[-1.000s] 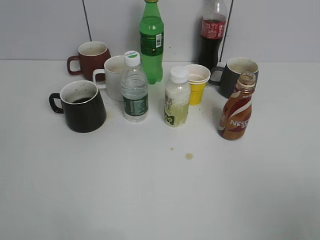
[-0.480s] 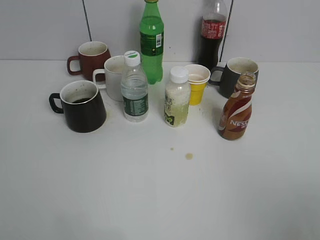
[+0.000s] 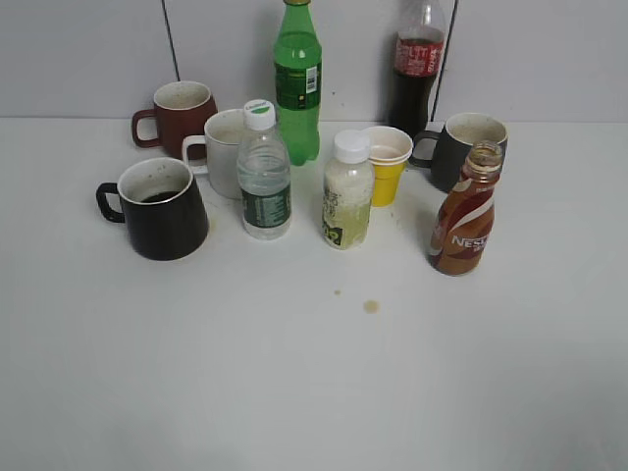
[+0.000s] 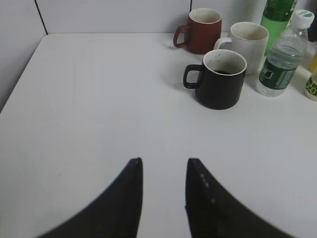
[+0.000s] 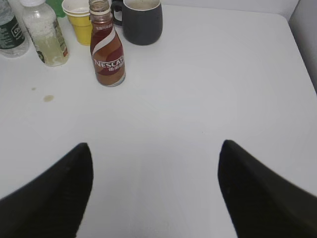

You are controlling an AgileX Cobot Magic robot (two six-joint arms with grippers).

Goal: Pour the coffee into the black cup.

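The brown Nescafé coffee bottle (image 3: 463,214) stands upright and uncapped at the right of the table; it also shows in the right wrist view (image 5: 107,49). The black cup (image 3: 160,208) stands at the left with dark liquid inside; it also shows in the left wrist view (image 4: 220,79). My left gripper (image 4: 163,161) is open and empty above bare table, well short of the black cup. My right gripper (image 5: 156,146) is wide open and empty, well short of the coffee bottle. Neither gripper shows in the exterior view.
A brown mug (image 3: 180,117), white mug (image 3: 222,149), water bottle (image 3: 264,175), green bottle (image 3: 297,78), pale juice bottle (image 3: 347,194), yellow paper cup (image 3: 387,163), cola bottle (image 3: 416,64) and dark grey mug (image 3: 463,145) crowd the back. Small coffee drops (image 3: 371,306) lie mid-table.
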